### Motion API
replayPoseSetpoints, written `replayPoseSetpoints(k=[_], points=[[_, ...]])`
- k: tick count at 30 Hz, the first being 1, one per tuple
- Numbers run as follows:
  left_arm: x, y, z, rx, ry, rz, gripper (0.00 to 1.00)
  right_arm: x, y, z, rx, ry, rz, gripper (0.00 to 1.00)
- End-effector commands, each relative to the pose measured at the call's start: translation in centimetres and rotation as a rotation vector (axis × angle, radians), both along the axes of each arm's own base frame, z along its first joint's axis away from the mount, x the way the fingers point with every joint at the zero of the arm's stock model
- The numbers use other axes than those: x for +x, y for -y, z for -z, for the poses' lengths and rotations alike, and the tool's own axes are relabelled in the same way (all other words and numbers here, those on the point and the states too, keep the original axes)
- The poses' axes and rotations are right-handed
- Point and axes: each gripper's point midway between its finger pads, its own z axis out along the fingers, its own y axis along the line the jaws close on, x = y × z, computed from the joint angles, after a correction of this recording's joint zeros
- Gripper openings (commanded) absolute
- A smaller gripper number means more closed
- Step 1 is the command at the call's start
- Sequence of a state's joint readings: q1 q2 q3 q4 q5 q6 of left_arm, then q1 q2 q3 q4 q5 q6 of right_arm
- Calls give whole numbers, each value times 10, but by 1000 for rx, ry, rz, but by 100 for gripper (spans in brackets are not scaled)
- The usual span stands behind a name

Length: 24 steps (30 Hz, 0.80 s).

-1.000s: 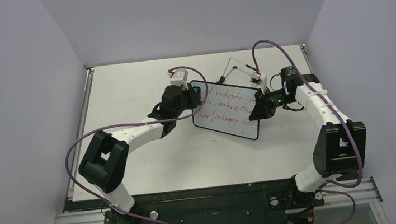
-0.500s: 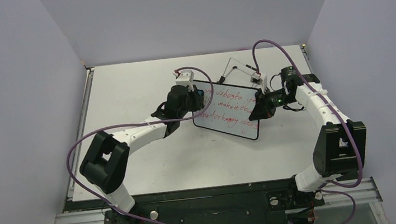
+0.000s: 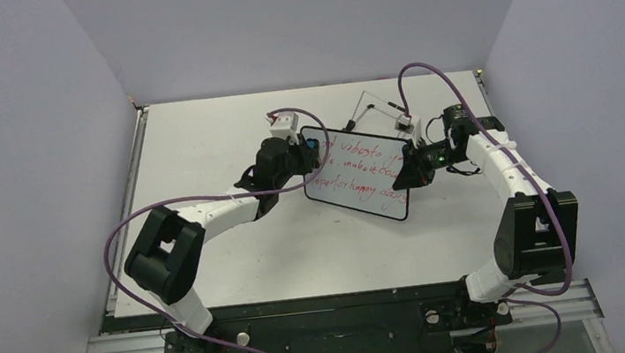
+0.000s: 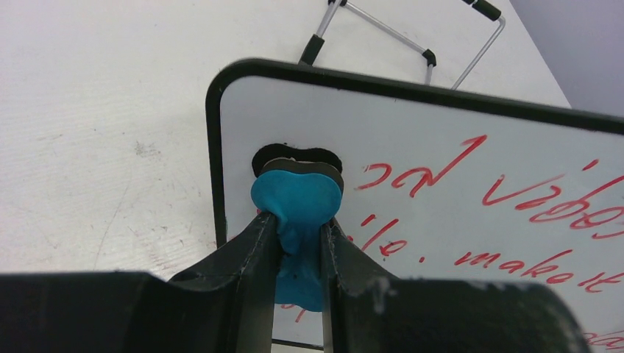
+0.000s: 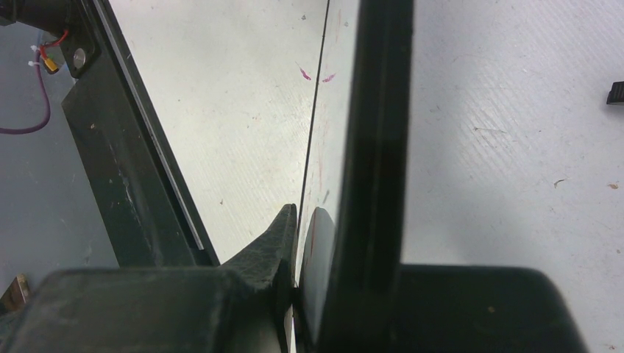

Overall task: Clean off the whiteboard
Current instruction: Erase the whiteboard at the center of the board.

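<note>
The whiteboard [image 3: 360, 174], white with a thin black rim and red handwriting, is held tilted above the table. My right gripper [image 3: 407, 172] is shut on its right edge. In the right wrist view the whiteboard [image 5: 374, 110] shows edge-on, clamped in the right gripper [image 5: 316, 243]. My left gripper [image 3: 309, 147] is shut on a blue eraser [image 4: 298, 197]. The eraser's felt end presses the whiteboard [image 4: 441, 140] near its upper left corner, left of the red words. The left gripper [image 4: 299, 224] pinches the eraser's narrow waist.
A thin wire easel stand [image 3: 376, 105] lies on the table just behind the board, and the easel stand [image 4: 383, 29] also shows in the left wrist view. Grey walls close in the white table [image 3: 216, 143] on three sides. Purple cables loop from both arms.
The left arm carried the eraser a little to the right over the board's corner, then back to the left. The right gripper and the board stayed still.
</note>
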<state>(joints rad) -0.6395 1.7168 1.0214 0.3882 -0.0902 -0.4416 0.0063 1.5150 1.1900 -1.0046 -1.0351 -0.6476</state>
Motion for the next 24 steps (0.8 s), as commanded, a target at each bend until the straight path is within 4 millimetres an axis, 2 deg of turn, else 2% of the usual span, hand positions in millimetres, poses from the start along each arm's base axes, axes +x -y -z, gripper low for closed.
replayPoseSetpoints(k=[1, 3, 8, 12, 14, 19, 21, 24], points=[[-24, 14, 17, 0, -16, 55, 0, -17, -7, 1, -22, 1, -98, 0], [-30, 23, 10, -9, -1, 78, 0, -17, -7, 1, -21, 2, -99, 0], [-22, 37, -27, -37, 60, 97, 0, -17, -7, 1, -22, 3, -99, 0], [-11, 39, -53, -39, 98, 97, 0, -17, -7, 0, -22, 5, -100, 0], [-3, 33, -59, -47, 104, 80, 0, -18, -7, 0, -21, 4, -100, 0], [15, 9, -54, -71, 82, 25, 0, -18, -7, 0, -22, 5, -102, 0], [16, 4, -47, -66, 69, 19, 0, -18, -7, 0, -22, 4, -102, 0], [12, 1, -25, -39, 33, 21, 0, -18, -7, 1, -22, 4, -103, 0]])
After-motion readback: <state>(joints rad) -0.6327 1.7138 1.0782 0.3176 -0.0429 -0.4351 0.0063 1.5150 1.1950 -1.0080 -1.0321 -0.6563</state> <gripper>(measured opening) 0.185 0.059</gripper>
